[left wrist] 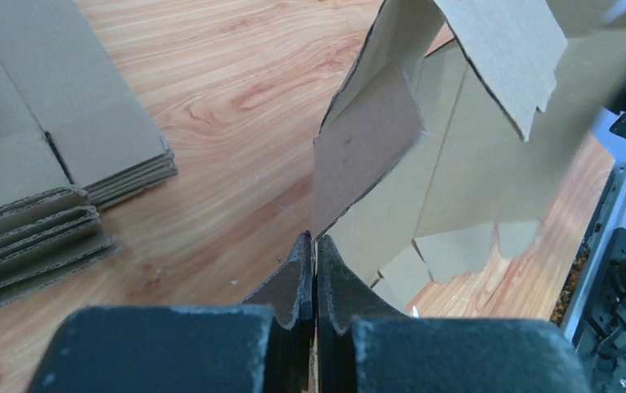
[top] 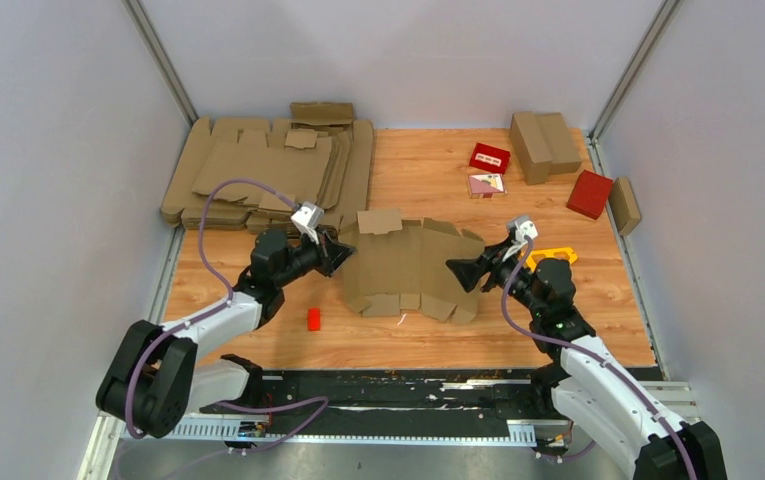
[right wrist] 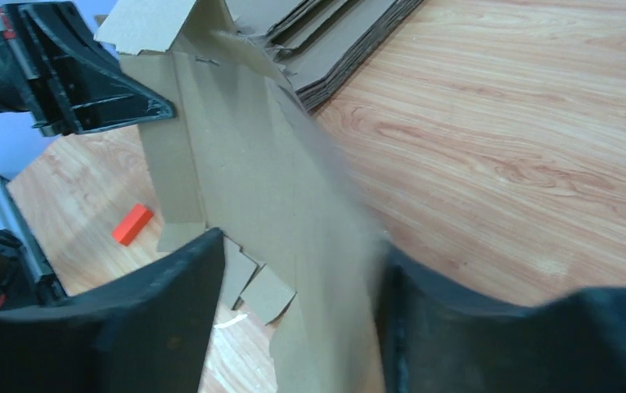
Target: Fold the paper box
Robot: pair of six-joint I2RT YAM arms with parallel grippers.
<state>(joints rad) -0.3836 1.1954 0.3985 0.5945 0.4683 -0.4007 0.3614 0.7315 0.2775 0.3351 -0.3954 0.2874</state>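
Observation:
The paper box [top: 408, 265] is an unfolded brown corrugated blank, held tilted above the table's middle, its flaps hanging toward the near side. My left gripper [top: 341, 256] is shut on the blank's left edge. In the left wrist view the jaws [left wrist: 315, 246] pinch the thin cardboard edge, and the blank [left wrist: 457, 155] rises away to the right. My right gripper [top: 464, 272] is open at the blank's right edge. In the right wrist view the blank [right wrist: 252, 164] passes between the spread fingers [right wrist: 186, 278] of my right gripper [right wrist: 293, 282], blurred on its right side.
A stack of flat cardboard blanks [top: 268, 170] lies at the back left. Folded brown boxes [top: 543, 145] stand at the back right, another [top: 625, 205] by the right wall. Red boxes [top: 489, 157] [top: 590, 193], a yellow triangular frame [top: 553, 256] and a small red block [top: 313, 319] lie about.

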